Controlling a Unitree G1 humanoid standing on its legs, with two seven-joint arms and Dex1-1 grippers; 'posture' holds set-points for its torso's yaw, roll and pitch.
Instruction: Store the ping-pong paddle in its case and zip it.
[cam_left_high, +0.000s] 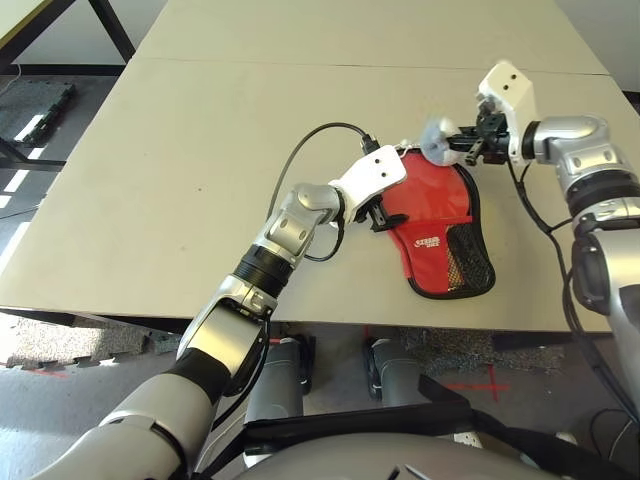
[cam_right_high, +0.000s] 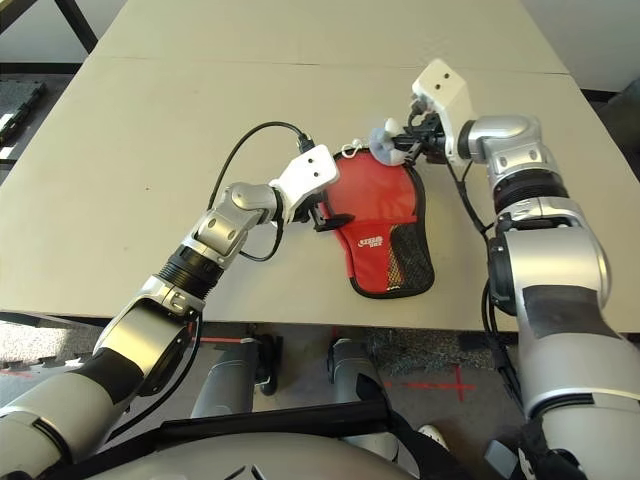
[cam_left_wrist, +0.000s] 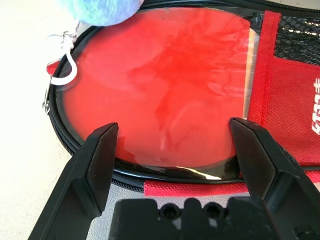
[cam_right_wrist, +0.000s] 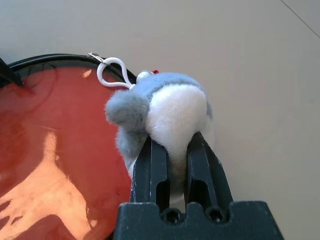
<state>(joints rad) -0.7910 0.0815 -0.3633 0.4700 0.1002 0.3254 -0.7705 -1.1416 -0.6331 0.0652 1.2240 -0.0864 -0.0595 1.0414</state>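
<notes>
A: State the location and appearance of the case (cam_left_high: 435, 235).

B: It lies flat on the table (cam_left_high: 180, 150), near the front edge and right of centre. It is paddle-shaped: the wide round end points away from the robot, the narrow end toward it. The outside is red fabric with black zipper trim around the rim. A black mesh pocket (cam_left_high: 468, 262) and a small white logo (cam_left_high: 429, 242) sit at the narrow end. A white loop (cam_right_wrist: 111, 73) hangs at the zipper on the far rim.

A: Left gripper (cam_left_wrist: 175, 150)?

B: Fingers spread wide apart, empty, positioned at the left rim of the case's round end.

A: Right gripper (cam_right_wrist: 172, 165)?

B: Fingers pinched onto a small grey-and-white plush charm (cam_right_wrist: 160, 112) at the far right rim of the case, beside the white loop.
</notes>
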